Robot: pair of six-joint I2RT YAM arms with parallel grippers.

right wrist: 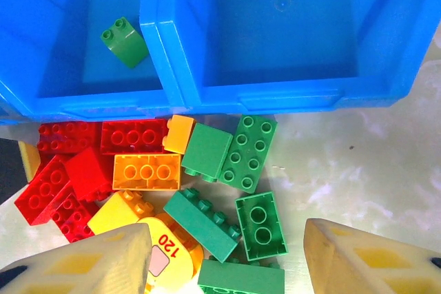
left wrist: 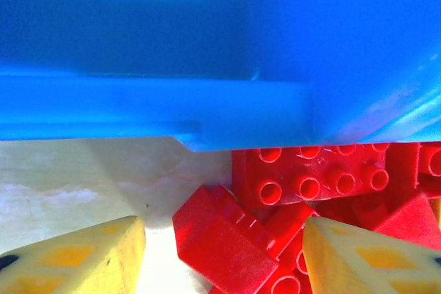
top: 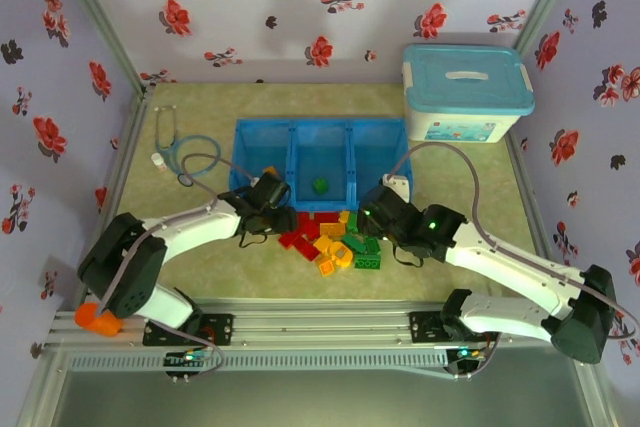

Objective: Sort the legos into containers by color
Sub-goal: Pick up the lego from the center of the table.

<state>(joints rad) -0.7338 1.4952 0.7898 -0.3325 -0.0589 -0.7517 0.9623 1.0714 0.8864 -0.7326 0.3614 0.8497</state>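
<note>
The legos (top: 335, 242) lie in a mixed red, orange-yellow and green pile on the table in front of the blue tray of three containers (top: 292, 129). One green brick (top: 320, 185) (right wrist: 124, 41) sits in the middle compartment. My left gripper (top: 272, 209) (left wrist: 220, 256) is open at the pile's left end, close to the tray's front wall (left wrist: 151, 108). A tilted red brick (left wrist: 227, 242) lies between its fingers with gaps on both sides. My right gripper (top: 372, 215) (right wrist: 224, 259) is open above the green bricks (right wrist: 260, 225) at the pile's right end.
A white storage box with light-blue lid (top: 465, 92) stands at the back right. A stethoscope (top: 185, 152) lies left of the tray. The right compartment (right wrist: 289, 25) holds nothing. Red bricks (right wrist: 134, 135) crowd the pile's left, an orange brick (right wrist: 146, 172) and a yellow piece marked 120 (right wrist: 169, 256) its middle.
</note>
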